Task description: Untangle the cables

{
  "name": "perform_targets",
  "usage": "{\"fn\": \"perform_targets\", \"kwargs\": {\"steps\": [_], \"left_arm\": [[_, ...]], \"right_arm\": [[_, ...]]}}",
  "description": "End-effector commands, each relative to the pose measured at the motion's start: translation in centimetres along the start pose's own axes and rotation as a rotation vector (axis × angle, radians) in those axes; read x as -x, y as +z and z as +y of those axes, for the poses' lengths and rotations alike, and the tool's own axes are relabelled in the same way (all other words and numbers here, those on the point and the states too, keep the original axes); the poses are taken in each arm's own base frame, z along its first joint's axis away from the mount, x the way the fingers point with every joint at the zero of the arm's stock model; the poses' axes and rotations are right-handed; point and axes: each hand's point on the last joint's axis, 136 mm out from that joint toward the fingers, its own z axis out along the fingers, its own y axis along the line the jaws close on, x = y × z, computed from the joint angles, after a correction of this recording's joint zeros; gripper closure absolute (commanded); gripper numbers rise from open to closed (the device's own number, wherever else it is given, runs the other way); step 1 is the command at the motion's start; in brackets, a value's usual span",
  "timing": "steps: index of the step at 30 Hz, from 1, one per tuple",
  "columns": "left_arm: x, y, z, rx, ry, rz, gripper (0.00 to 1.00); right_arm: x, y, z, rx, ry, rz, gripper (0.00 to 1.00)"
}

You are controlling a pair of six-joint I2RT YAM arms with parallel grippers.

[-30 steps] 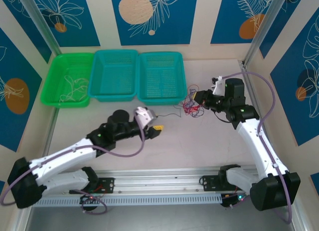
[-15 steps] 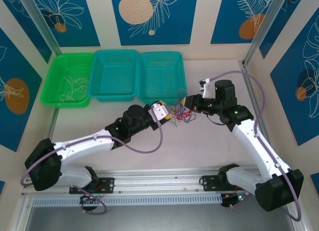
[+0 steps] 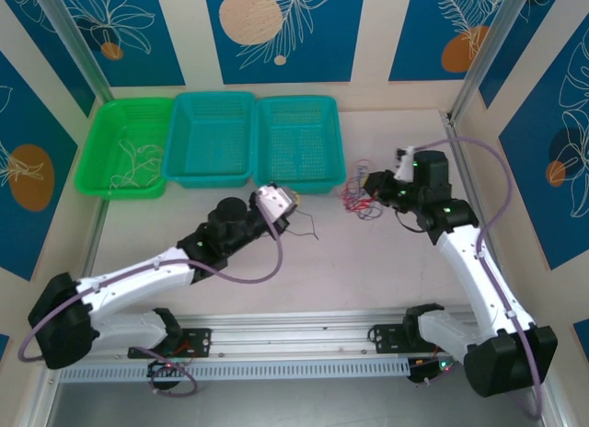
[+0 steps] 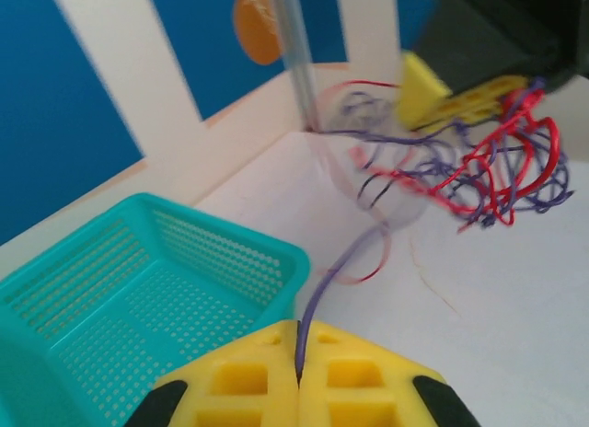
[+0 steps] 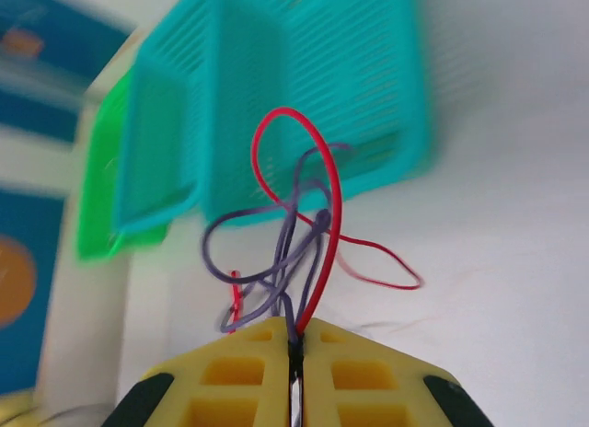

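Left gripper (image 4: 297, 379): pads fully together, pinching a single dark wire (image 4: 308, 307) that rises from the seam and runs toward the tangle (image 4: 488, 174). Right gripper (image 5: 293, 358): jaws likewise closed, clamping the tangle's other end, with a red wire (image 5: 337, 215) and several dark strands looping out from between the pads. Location: you will find the tangle at the right gripper's tips, above the table (image 3: 368, 271) and just right of the nearest teal basket (image 3: 296, 100). Whitish wire (image 3: 124, 165) lies in the green basket (image 3: 138, 102). Step in hand, by judgement: drawing the dark strand out of the knot while your right arm anchors it. Next move calls for a slow pull leftward, away from the anchor. Watch that the red loops do not cinch tighter and that the hair-thin strand does not slip from the pads.
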Motion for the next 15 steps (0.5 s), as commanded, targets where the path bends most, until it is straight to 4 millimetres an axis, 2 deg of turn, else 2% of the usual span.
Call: {"fn": "perform_targets", "kwargs": {"steps": [1,3,6,9,12,15], "left_arm": [[0.4,-2.9,4.9,0.182,-0.179,-0.023,1.0],[-0.1,-4.4,6.5,0.224,-0.24,-0.018,1.0],[-0.4,-6.5,8.3,0.274,-0.312,-0.03,1.0],[-0.4,-7.9,9.5,0.31,-0.355,-0.027,1.0],[0.7,-8.6,10.1,0.314,-0.367,-0.036,1.0],[3.9,-9.4,11.4,0.331,-0.348,-0.068,1.0]], "right_arm": [[1.0,-1.6,-7.7,-0.16,0.298,-0.064,1.0],[1.5,-2.1,-9.3,-0.115,0.397,-0.078,1.0],[1.6,-2.8,-11.1,-0.142,0.447,-0.095,1.0],[1.3,-2.8,-11.9,-0.151,0.473,-0.095,1.0],[0.9,-2.1,-11.3,-0.089,0.488,-0.072,1.0],[0.7,-1.5,-11.0,-0.07,0.496,-0.057,1.0]]}}
